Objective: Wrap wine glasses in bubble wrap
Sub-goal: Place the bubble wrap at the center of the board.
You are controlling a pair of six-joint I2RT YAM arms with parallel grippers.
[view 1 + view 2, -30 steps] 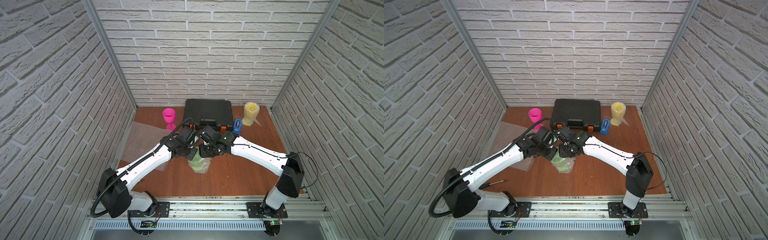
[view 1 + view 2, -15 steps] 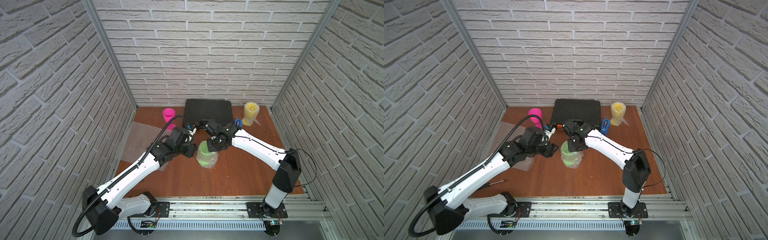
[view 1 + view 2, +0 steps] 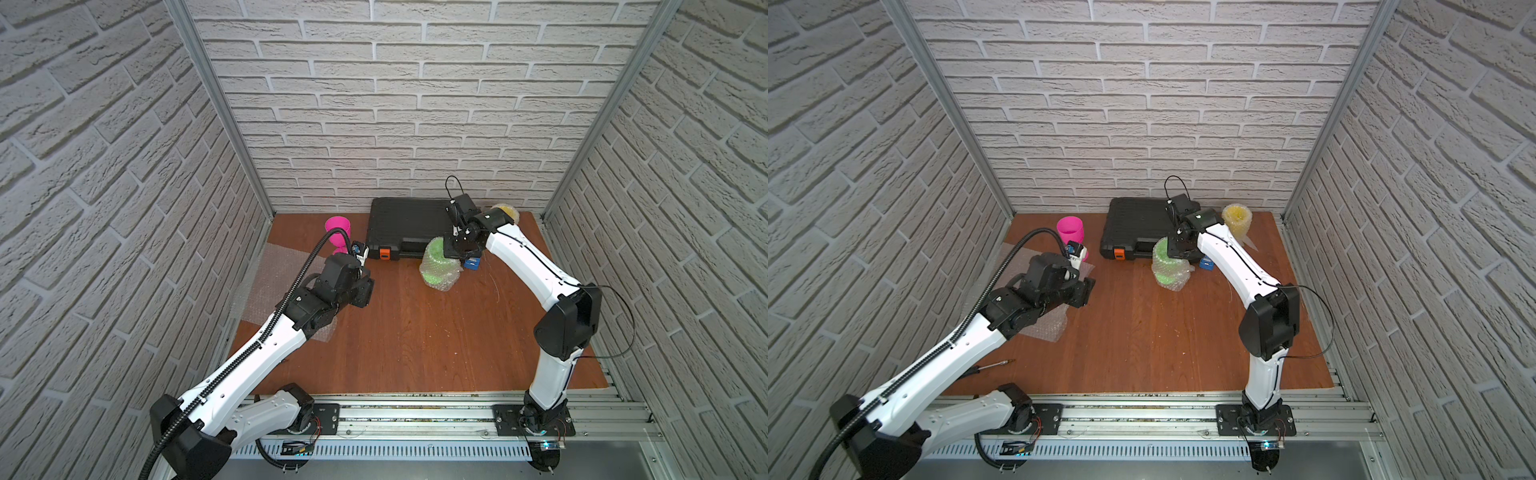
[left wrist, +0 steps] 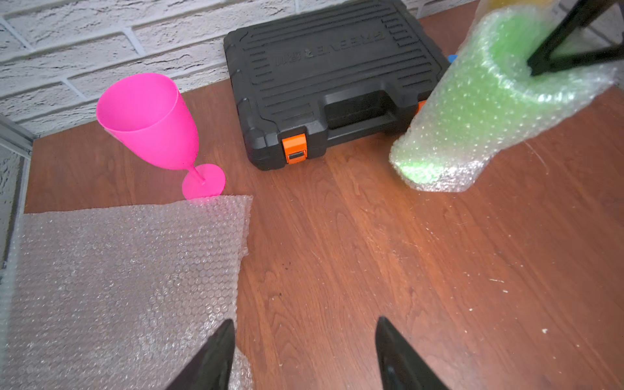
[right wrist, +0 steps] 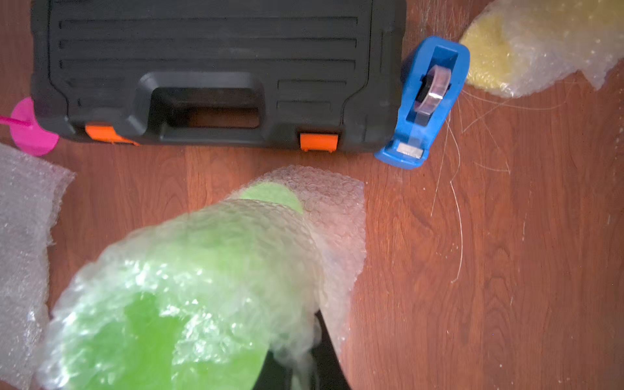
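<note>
One green goblet [image 3: 436,266], wrapped, seemingly near-upright, mouth up, rim pinched by right tool [image 3: 453,251]; left tool [image 4: 304,320] splayed

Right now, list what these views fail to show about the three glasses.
Yellow glass: mostly behind the right arm in a top view; cut by the frame edge in the right wrist view.
Green glass: stem hidden by bubble wrap; right jaws' hold blurred in the right wrist view.
Pink glass: foot largely behind the left arm in both top views.
</note>
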